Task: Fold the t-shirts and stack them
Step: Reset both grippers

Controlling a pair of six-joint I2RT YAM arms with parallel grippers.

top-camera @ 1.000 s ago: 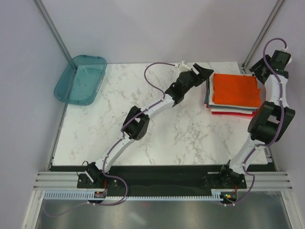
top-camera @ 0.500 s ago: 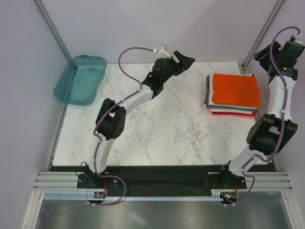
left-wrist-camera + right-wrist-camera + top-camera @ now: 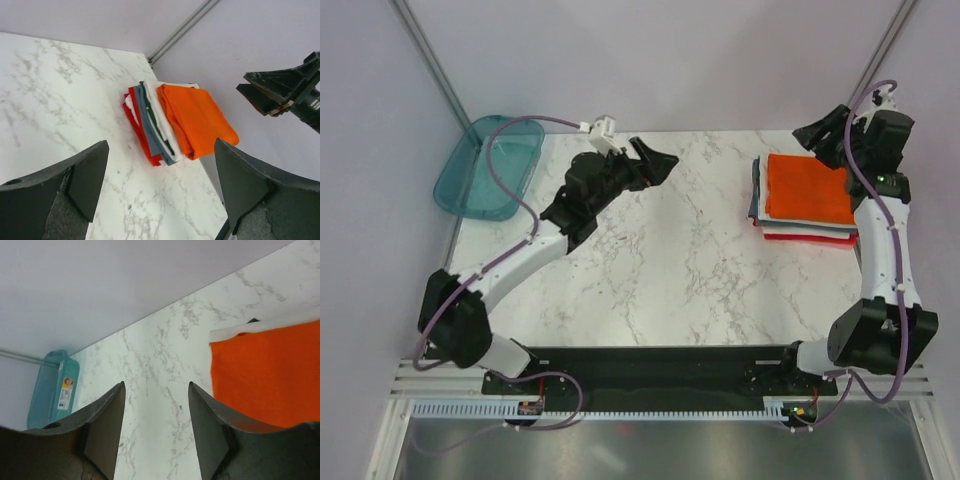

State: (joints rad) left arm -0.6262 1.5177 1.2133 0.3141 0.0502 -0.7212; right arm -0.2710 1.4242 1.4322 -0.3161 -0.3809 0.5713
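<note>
Clock read on the top view, 12 at the far edge. Stack of t-shirts [image 3: 808,198] sits on the table [image 3: 700,260] toward its far right corner, at about 2 o'clock; orange t-shirt [image 3: 808,188] on top, white, grey and red layers showing under it along the 9 and 6 o'clock edges. Stack looks near square, slightly longer on the 9–3 line, sides roughly parallel to the table edges. Right gripper [image 3: 817,137] hovers just past the stack's 12 o'clock edge, fingers apart, nothing between them. Left gripper [image 3: 660,166] is raised over mid-table at the far side, jaws spread wide and empty, pointing toward 3; the stack lies at its 3 o'clock, well apart. Teal tray [image 3: 490,165] off at 10. Judgement: the right arm is much the nearer for any squaring-up of the pile.
</note>
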